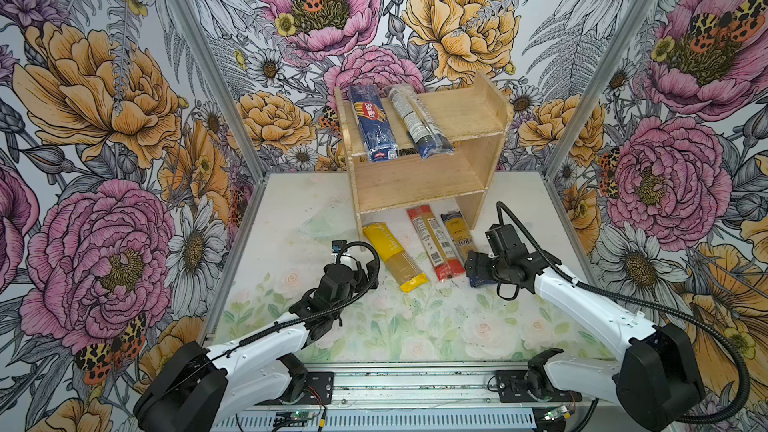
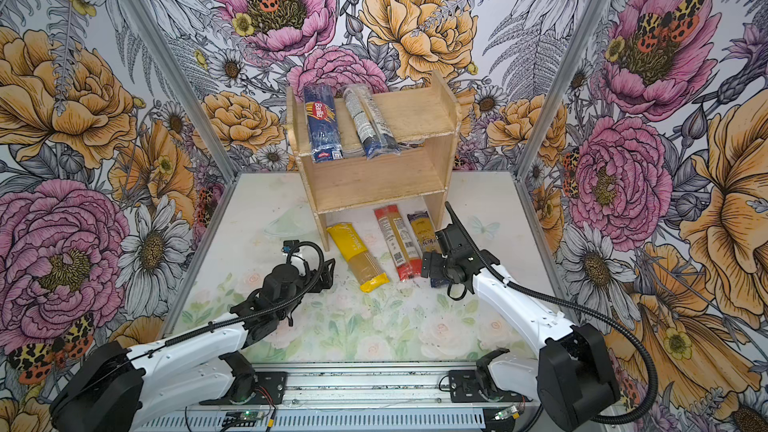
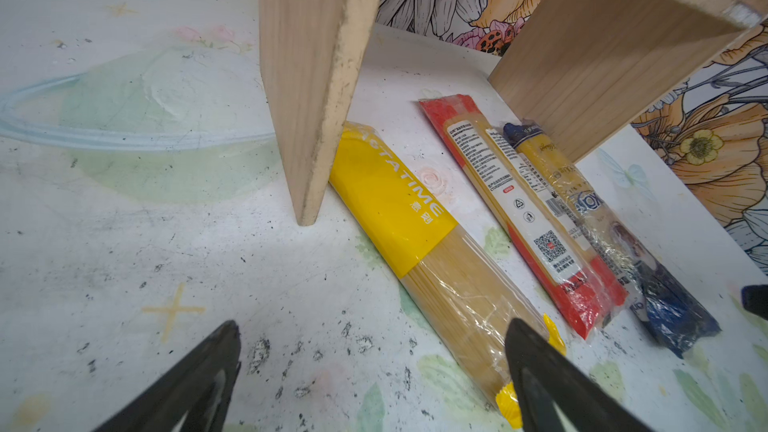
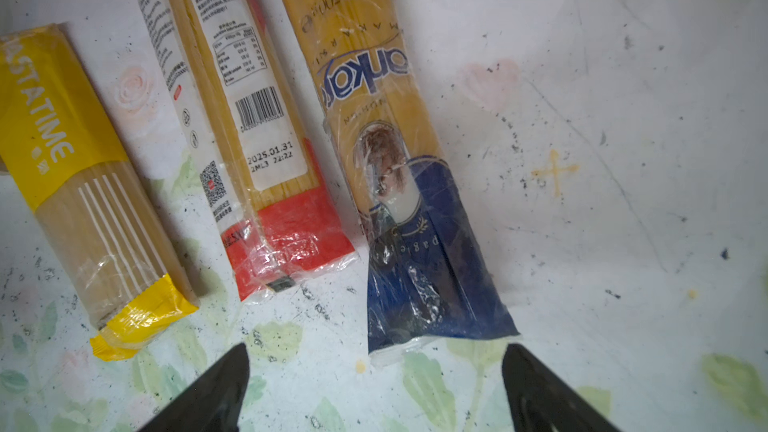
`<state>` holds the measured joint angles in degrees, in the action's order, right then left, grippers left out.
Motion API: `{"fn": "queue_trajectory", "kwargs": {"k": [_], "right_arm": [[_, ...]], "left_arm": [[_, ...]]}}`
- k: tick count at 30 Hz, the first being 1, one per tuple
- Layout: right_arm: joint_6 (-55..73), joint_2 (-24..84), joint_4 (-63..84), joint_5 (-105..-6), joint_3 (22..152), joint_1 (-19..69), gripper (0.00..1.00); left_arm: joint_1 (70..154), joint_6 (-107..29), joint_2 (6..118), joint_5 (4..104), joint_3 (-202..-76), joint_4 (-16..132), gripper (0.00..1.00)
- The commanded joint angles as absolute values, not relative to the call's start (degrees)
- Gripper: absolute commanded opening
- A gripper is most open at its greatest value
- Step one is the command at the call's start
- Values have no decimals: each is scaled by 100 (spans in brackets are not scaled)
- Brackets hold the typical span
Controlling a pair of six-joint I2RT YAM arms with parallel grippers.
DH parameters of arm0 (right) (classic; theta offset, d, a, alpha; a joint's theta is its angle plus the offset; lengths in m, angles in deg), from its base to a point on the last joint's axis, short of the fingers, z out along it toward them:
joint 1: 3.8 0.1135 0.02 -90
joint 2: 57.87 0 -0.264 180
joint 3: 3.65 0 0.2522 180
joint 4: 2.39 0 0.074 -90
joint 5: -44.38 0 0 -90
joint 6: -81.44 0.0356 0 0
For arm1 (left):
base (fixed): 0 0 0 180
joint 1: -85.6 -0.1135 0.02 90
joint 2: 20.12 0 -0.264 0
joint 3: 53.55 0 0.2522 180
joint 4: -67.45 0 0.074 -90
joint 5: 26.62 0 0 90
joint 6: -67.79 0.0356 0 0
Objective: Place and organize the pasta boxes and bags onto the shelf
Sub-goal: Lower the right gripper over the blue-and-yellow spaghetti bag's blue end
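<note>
Robot lab test cell: floral wall panels (image 1: 104,118) in alu frame (image 1: 203,56), left arm (image 1: 266,342) & right arm (image 1: 582,301) bolted to metal rail (image 1: 415,386), exposed circuit board (image 1: 297,414), scuffed worktop (image 1: 415,326).

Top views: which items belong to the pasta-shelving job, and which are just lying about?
Job:
shelf
on its top tier: dark blue Barilla pack, clear pack with white label
not yet shelved: yellow-ended pack, red-ended pack, yellow-and-blue pack

Not the job:
floral table mat
floral wall panels
base rail
</note>
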<state>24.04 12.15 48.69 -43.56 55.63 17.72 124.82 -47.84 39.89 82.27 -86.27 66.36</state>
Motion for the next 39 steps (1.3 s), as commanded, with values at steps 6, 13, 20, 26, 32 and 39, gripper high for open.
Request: {"fn": "queue_trajectory", "kwargs": {"k": [6,13,20,26,32,39], "right_arm": [[2475,1514,4547,-4463,5402,1562,96],[2405,1793,4204,-4496,5240,1421,95],[2074,1956,3902,-4477,5171,1402,90],[1989,2162,3635,-4427,5101,1389,90],[1904,2312,3475,-4229,5089,1381,89],[1850,2445,3410,-4124,5030,1374,87]], "left_arm": [[12522,-4873,4146,8262,-8741,6687,99],[12533,-4880,4184,8254,-8752,6687,99],[12542,-4878,4176,8252,-8784,6687,99],[12557,-4882,4183,8240,-8791,6687,99],[12578,-4876,4189,8245,-8824,6682,99],[12603,-4884,4187,8245,-8842,6683,99]]}}
